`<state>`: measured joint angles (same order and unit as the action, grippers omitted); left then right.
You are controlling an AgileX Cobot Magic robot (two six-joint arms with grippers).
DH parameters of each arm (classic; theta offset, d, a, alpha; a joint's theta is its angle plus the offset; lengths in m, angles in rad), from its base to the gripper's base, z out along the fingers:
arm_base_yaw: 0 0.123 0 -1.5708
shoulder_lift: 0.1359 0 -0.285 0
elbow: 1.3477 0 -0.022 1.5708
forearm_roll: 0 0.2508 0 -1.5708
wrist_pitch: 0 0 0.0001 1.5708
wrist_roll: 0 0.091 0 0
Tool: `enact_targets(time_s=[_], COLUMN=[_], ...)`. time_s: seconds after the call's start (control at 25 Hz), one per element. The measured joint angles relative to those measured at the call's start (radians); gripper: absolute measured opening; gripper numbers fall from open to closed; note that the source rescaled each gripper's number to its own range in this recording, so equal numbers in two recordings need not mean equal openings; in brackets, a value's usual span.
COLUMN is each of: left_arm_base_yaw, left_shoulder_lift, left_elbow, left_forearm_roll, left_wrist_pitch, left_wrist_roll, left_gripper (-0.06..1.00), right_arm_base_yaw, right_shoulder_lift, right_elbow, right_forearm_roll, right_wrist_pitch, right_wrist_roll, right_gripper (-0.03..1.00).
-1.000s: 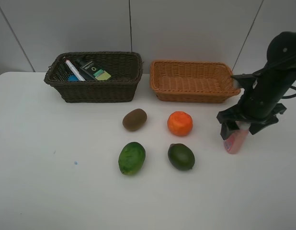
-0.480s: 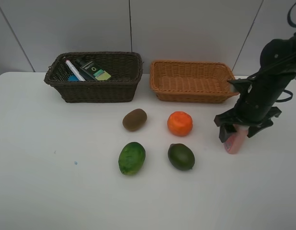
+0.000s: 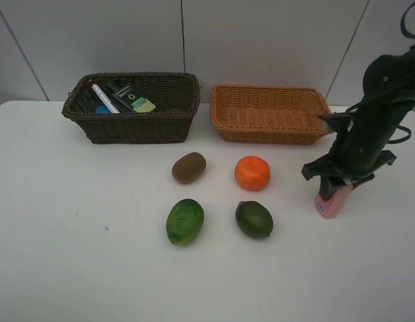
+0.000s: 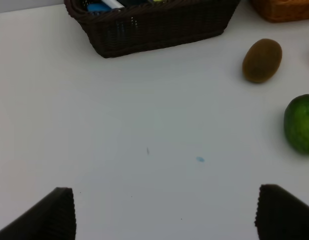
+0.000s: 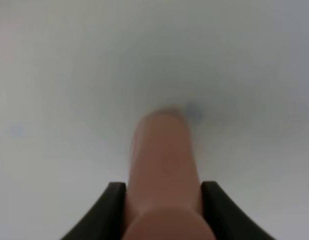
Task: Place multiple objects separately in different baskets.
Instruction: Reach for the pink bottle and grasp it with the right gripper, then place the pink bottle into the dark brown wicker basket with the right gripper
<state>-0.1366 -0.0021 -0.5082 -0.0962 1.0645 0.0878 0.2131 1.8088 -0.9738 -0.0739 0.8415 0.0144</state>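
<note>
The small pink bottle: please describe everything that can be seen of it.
The small pink bottle is pale pink, smooth and plastic-looking. It stands on the white table, right of the orange, outside the tan basket. The right gripper is shut on its upper part, hiding the top.

Pink bottle (image 3: 332,202) standing, 3 o'clock | kiwi (image 3: 189,167), orange (image 3: 252,172), two green fruits (image 3: 185,221) (image 3: 254,219), centre | marker (image 3: 104,98), green bottle (image 3: 131,98) in dark basket (image 3: 133,127), 11 o'clock | tan basket (image 3: 271,133), 1 o'clock
</note>
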Motion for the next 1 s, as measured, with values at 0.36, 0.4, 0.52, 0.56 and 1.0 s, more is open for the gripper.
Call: enact_targets(time_s=[0.36,0.4,0.52,0.56,1.0], left_arm_base_yaw=[0.000,0.000,0.000,0.000,0.000], left_shoulder_lift=[0.000,0.000,0.000,0.000,0.000], left_elbow=[0.000,0.000,0.000,0.000,0.000], left_forearm_roll=[0.000,0.000,0.000,0.000,0.000], left_wrist_pitch=[0.000,0.000,0.000,0.000,0.000], left_wrist_roll=[0.000,0.000,0.000,0.000,0.000], left_gripper=[0.96,0.96,0.96,0.96,0.96], right_arm_base_yaw=[0.001,0.001,0.023,0.042,0.285], right_shoulder_lift=[-0.092,-0.091,-0.058,-0.037,0.358], right_elbow=[-0.241,-0.286,-0.449,-0.493,-1.085], right_forearm_roll=[0.039,0.052,0.074,0.074,0.095], right_wrist_pitch=[0.213,0.234,0.263,0.267,0.277], right_wrist_roll=[0.003,0.003,0.003,0.003,0.003], right_gripper=[0.00,0.00,0.00,0.00,0.00])
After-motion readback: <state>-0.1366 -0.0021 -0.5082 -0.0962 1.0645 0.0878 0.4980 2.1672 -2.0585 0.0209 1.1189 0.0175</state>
